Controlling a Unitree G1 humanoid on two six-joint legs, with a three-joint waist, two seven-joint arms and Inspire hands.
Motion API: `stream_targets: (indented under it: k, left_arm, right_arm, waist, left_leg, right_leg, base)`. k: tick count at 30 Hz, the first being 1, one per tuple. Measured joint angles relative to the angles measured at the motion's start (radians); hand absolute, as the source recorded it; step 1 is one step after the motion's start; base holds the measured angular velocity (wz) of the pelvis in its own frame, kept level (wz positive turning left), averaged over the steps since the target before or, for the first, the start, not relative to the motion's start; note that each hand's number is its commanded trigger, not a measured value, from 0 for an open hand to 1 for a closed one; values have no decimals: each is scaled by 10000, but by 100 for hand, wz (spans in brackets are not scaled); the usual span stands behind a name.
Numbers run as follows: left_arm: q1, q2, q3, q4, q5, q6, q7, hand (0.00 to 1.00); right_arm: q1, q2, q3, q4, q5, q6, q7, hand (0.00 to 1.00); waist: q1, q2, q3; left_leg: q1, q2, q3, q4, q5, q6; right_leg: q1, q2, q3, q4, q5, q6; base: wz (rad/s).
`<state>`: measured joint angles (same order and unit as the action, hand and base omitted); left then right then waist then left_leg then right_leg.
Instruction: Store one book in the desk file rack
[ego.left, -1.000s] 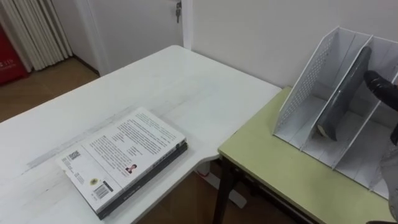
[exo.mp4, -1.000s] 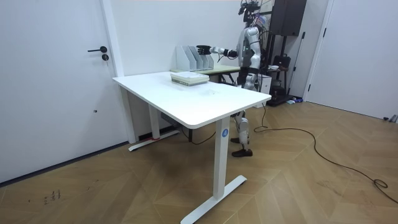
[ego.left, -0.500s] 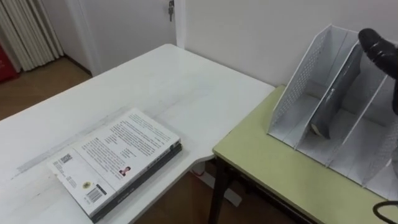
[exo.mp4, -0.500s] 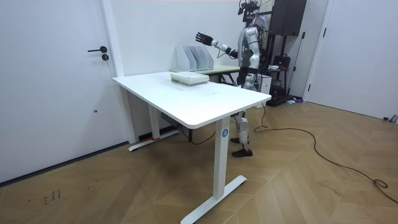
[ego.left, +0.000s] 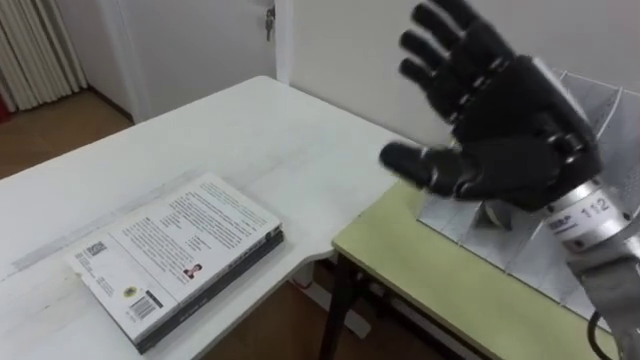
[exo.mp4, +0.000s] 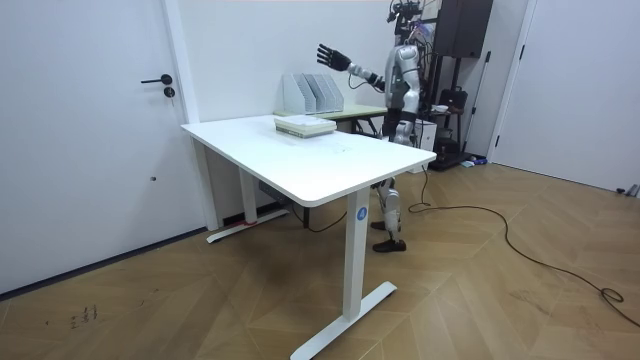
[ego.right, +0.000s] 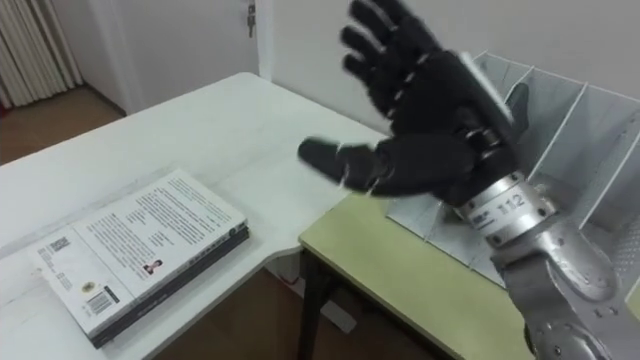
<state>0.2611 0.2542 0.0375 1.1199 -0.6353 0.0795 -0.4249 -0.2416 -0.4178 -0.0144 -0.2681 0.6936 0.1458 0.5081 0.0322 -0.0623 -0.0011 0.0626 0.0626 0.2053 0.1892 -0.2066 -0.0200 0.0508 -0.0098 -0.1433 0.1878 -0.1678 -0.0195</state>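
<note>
A white-covered paperback book (ego.left: 170, 250) with printed text and a barcode lies flat on a darker book, the pair stacked on the near left of the white surface (ego.left: 250, 130). To the right, a pale green surface (ego.left: 440, 290) butts against it and carries a white perforated metal desk file rack (ego.right: 575, 120) near the wall. The black right robot hand (ego.left: 505, 140) hovers in front of the rack with fingers spread wide, holding nothing and hiding most of the slots. A dark flat thing (ego.right: 517, 100), perhaps a book, stands in one slot behind it. In the room view the robot stands beyond the white surface.
</note>
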Motion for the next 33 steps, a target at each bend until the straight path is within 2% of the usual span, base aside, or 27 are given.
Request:
stream_targets:
  k: [2,4,6,8,10,11,13,15,17,18,20,22,24,25,28,33]
  left_arm:
    - [-82,9,-30,1,-1,40,-1,0]
    - [-237,100,-63,21,-2,96,-5,0]
    - [-510,255,-35,34,170,230,-63,0]
    - [-785,360,-40,212,413,311,-189,0]
    - [-1132,379,-66,373,411,451,-192,0]
    - [-1157,378,-119,421,401,474,-192,0]
    - [-1210,363,-382,496,393,524,-151,0]
    - [-1390,317,-534,558,393,506,1,0]
    - [-1550,273,-605,861,390,437,181,0]
    - [-1533,262,-598,935,396,433,311,0]
    - [-1547,265,-600,943,413,421,445,0]
    - [-1588,202,-601,943,435,418,512,0]
    - [-1541,113,-603,896,519,444,624,0]
    - [-1453,53,-580,916,584,458,714,0]
    - [-1334,-50,-396,811,611,457,744,0]
    - [-1062,-144,-215,765,732,420,1024,0]
  right_arm:
    - [83,-152,284,-91,-234,14,695,0]
    - [146,-271,775,-86,-742,25,1321,0]
    - [638,-358,1216,70,-1530,121,2310,0]
    - [1148,-381,1530,637,-2551,214,2906,0]
    - [2214,-455,2008,1591,-4469,365,3339,0]
    - [2439,-456,2190,1937,-5021,454,3414,0]
    - [3141,-447,2704,3891,-7032,511,3522,0]
    - [3405,-433,2785,5819,-8346,572,3241,0]
    - [3482,-414,2783,7055,-9514,680,2968,0]
    - [3484,-404,2651,7679,-9994,664,2782,0]
    - [3415,-375,2460,8271,-10726,601,2402,0]
    - [3361,-46,2599,9554,-11844,517,1661,0]
    - [3356,262,2651,10557,-12434,512,1102,0]
    - [3397,502,2666,11262,-12902,497,669,0]
    - [3774,952,2660,12660,-13989,579,-172,0]
    - [4050,1613,2158,13991,-14068,734,-993,0]
  waist:
    - [121,32,19]
    - [202,-30,17]
    - [554,-69,57]
    - [740,-151,33]
    - [1144,-213,52]
    - [1194,-207,56]
    - [1248,-141,114]
    - [1325,-48,182]
    - [1386,102,191]
    - [1335,183,185]
    - [1246,182,112]
    - [1369,85,17]
    - [1383,80,14]
    - [1372,152,51]
    - [1314,266,74]
    - [1045,478,75]
  left_leg:
    - [0,1,-46,2,0,0]
    - [-26,29,-36,20,0,-1]
    - [-44,95,-29,55,-11,-20]
    - [-53,100,-120,59,-14,-25]
    - [-59,94,-151,71,-14,-24]
    - [-75,86,-162,82,-15,-23]
    - [-116,-39,-296,83,-13,-13]
    - [-235,-62,-305,96,-9,3]
    - [-362,-66,-275,103,4,27]
    - [-392,-83,-234,100,5,29]
    - [-392,-73,-199,105,6,27]
    - [-290,-62,-177,138,8,24]
    - [-168,-86,-197,136,7,24]
    - [-68,-115,-198,136,6,26]
    - [29,-214,-388,135,-1,38]
    - [40,-221,-421,131,-42,101]
  right_leg:
    - [14,-3,-14,-6,1,-1]
    - [8,-40,-91,-5,4,-7]
    - [1,-49,-122,-9,9,-13]
    - [18,-53,-230,-4,9,-12]
    - [13,-54,-261,-24,10,-11]
    - [11,-55,-287,-24,10,-11]
    - [28,-127,-436,-22,9,-8]
    - [-44,-182,-512,-24,0,8]
    - [-196,-212,-528,-19,-8,22]
    - [-208,-205,-508,-26,-9,21]
    - [-219,-189,-525,-31,-13,15]
    - [-165,-179,-533,-51,-21,3]
    - [-53,-194,-541,-102,-24,12]
    - [89,-189,-560,-161,-35,34]
    - [325,-219,-576,-188,-119,134]
    - [340,-228,-635,-169,-144,153]
  base:
    - [0]
    - [4]
    - [3]
    - [13]
    - [8]
    - [7]
    - [15]
    - [6]
    - [-11]
    - [-9]
    - [-3]
    - [0]
    - [2]
    - [5]
    - [20]
    - [5]
